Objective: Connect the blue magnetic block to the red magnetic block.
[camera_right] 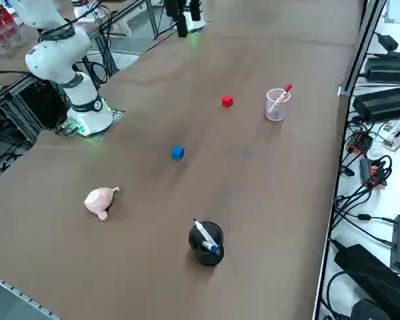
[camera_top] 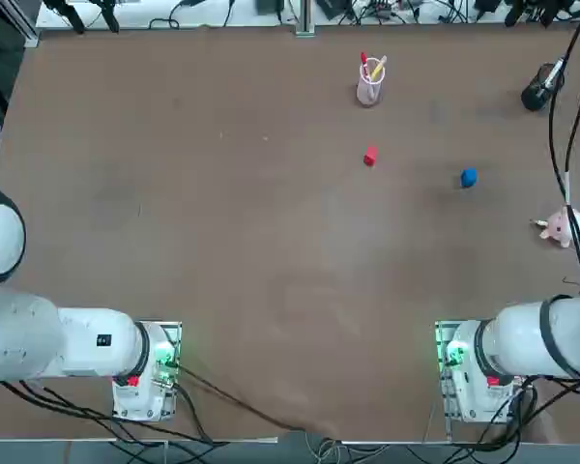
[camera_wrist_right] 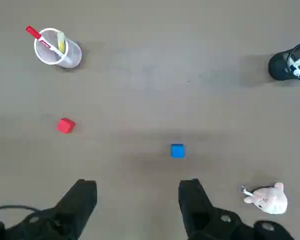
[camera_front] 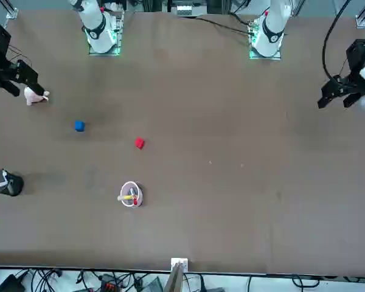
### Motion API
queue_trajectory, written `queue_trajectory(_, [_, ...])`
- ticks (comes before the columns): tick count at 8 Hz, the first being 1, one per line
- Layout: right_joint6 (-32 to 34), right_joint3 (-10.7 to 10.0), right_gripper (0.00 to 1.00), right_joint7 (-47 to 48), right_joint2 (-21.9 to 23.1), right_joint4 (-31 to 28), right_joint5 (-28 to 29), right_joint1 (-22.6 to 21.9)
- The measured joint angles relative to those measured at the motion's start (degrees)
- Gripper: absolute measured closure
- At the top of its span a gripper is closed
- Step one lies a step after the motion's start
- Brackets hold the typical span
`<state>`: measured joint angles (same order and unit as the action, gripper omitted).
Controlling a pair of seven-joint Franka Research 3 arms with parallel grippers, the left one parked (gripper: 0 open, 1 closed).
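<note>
Brown desk, far-right quarter. The blue magnetic block and the red magnetic block lie well apart with bare surface between them. A clear cup holding pens stands beyond the red block near the far edge; a pink plush toy and a black cup sit by the right edge. The right pincer hangs above the desk, fingers spread and empty, the blue block lying just ahead of them. No legible writing.

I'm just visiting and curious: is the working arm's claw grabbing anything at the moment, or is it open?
Right gripper: open and holding nothing, hanging high above the table, with the blue magnetic block lying untouched below it.
</note>
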<state>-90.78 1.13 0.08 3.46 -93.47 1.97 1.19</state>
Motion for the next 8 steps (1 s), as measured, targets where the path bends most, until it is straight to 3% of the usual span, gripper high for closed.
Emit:
queue_trajectory(5, [-0.45, -0.41, 0.0, 0.05, -1.92, -0.93, -0.02, 0.03])
queue_trajectory(8, [-12.63, -0.93, 0.0, 0.05, -3.76, -13.18, -0.14, 0.39])
